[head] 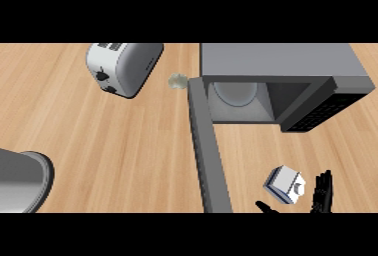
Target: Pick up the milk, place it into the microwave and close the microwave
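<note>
Grey box microwave (295, 62): long grey door (209, 155) swung wide, pale round glass turntable (238, 93) inside, nothing on it.
White-and-blue milk carton (285, 184): on light wooden counter (125, 145), in front of cavity, outside.
Black right hand (319, 194): just beside carton, fingers straight, released.
Silver toaster (121, 66): far left.

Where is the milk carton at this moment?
In the head view the milk carton sits on the counter at lower right, just right of the open microwave door and in front of the microwave, beside the right hand.
</note>
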Robot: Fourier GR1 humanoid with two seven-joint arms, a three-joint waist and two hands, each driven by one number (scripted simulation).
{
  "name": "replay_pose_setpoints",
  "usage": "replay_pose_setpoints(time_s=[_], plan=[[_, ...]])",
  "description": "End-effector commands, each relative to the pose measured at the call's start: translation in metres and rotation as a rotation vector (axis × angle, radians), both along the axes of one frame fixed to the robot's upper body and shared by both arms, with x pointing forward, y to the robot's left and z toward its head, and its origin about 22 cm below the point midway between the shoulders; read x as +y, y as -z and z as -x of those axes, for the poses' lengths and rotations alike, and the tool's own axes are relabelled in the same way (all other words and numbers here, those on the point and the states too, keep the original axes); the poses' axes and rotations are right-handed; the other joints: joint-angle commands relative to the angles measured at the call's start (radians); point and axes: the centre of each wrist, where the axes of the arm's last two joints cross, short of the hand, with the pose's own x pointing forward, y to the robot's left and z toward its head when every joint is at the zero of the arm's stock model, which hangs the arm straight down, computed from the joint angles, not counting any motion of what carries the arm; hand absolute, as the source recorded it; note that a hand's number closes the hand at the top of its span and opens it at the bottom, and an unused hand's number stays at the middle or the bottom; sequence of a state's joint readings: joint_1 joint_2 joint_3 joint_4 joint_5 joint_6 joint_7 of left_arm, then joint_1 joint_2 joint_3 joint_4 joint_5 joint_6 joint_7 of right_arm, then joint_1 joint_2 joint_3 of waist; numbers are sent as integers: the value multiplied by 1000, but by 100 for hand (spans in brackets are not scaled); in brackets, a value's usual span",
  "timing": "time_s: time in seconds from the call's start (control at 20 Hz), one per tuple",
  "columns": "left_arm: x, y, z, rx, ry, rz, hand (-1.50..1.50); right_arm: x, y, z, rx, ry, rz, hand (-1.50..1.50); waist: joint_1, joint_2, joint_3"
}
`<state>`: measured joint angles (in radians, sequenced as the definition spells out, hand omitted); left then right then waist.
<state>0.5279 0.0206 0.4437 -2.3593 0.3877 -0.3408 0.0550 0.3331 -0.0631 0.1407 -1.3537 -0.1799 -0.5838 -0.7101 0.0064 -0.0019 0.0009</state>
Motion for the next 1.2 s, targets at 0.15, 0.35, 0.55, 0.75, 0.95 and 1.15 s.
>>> replay_pose_setpoints(time_s=[0.15,0.35,0.55,0.75,0.95,1.15], plan=[[5,-7,19,-80,18,24,-150,-7,31,-7,20,30,17,-150,5,0,-1],[3,-13,2,-68,39,18,-150,-11,45,-15,29,6,50,-150,-1,1,0],[-4,-10,13,-66,23,35,-150,-34,55,-22,16,-9,36,-150,4,1,0],[6,6,16,-54,26,31,-150,-37,67,-21,-46,-49,11,150,8,0,0],[-2,-11,14,-62,41,32,-150,-42,48,-55,-71,-81,167,150,7,1,0],[-3,-17,13,-67,42,27,-150,-32,49,-69,-128,-153,114,150,5,2,0]])
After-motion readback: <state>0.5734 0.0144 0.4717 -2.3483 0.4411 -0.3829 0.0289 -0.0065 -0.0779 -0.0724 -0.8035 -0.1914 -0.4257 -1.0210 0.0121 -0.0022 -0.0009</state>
